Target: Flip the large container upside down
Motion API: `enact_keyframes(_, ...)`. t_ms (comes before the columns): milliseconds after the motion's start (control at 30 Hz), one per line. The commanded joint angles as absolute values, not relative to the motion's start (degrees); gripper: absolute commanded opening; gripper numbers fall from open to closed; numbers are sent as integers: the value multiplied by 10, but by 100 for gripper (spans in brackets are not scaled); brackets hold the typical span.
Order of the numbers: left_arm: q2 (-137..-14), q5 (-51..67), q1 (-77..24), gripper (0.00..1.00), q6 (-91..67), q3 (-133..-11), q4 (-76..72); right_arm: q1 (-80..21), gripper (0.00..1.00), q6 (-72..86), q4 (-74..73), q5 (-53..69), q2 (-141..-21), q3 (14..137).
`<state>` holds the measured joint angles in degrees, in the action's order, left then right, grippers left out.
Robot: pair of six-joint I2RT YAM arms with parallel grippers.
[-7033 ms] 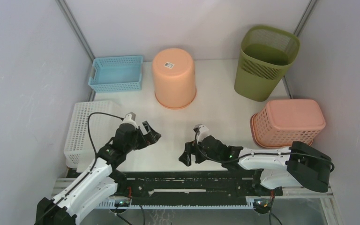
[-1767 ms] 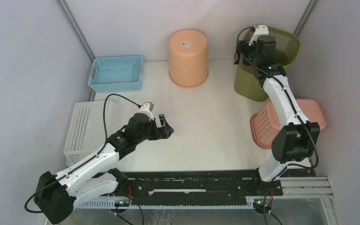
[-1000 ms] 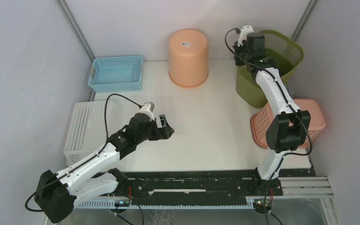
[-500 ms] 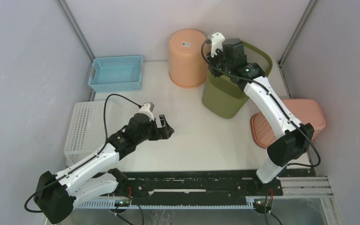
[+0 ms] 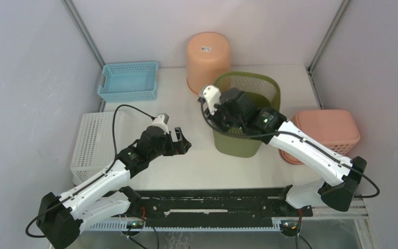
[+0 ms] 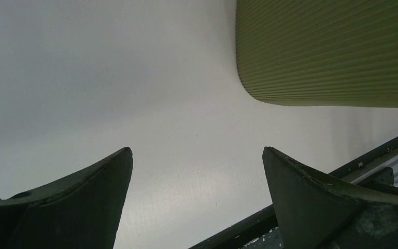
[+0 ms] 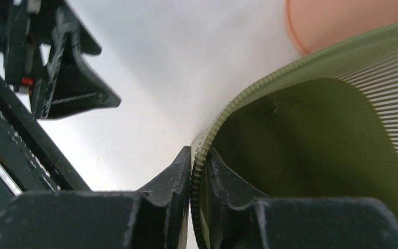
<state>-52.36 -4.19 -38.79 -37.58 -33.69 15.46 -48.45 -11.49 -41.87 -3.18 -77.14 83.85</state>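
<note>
The large container (image 5: 237,146) is an olive-green mesh bin standing mouth up in the middle of the table, just in front of the orange bucket. My right gripper (image 5: 218,115) is shut on its left rim. In the right wrist view the ribbed rim (image 7: 249,93) runs between the two fingers of that gripper (image 7: 198,150), one outside the wall and one inside. My left gripper (image 5: 182,142) stands open low over the table, a short way left of the bin. The left wrist view shows the bin's ribbed wall (image 6: 326,52) beyond that gripper (image 6: 197,153), with nothing between its fingers.
An upturned orange bucket (image 5: 208,54) stands at the back, close behind the bin. A blue basket (image 5: 129,80) sits back left and a white basket (image 5: 90,148) along the left edge. An upturned pink basket (image 5: 326,129) sits at the right. The black rail (image 5: 212,199) runs along the near edge.
My right gripper has pulled the green bin by its rim from the back right corner to the table's middle, nearer the left gripper. The left arm has barely moved.
</note>
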Motion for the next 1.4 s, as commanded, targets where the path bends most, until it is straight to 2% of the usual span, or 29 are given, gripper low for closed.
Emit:
enact_keyframes(0, -500, -55, -391, 100, -381, -332, 162, -556, 24, -113, -434, -103, -752, 820)
enact_keyframes(133, -493, -58, -391, 100, -381, -330, 163, -597, 37, -86, -469, -129, -760, 809)
enact_keyframes(400, -497, -55, -391, 100, -380, -331, 160, -617, 52, -33, -503, -118, -729, 831)
enact_keyframes(800, -501, -54, -391, 100, -381, -328, 151, -616, 55, -24, -565, -100, -704, 917)
enact_keyframes(933, -502, -54, -391, 100, -381, -328, 150, -613, 66, -6, -556, -125, -707, 935)
enact_keyframes(1100, -499, -61, -391, 100, -383, -327, 152, -581, 62, 94, -527, -156, -738, 983)
enact_keyframes(1233, -495, -69, -391, 100, -383, -326, 160, -560, 54, 171, -558, -164, -800, 1047)
enact_keyframes(1367, -487, -76, -391, 100, -383, -328, 173, -564, 57, 182, -591, -176, -874, 1106)
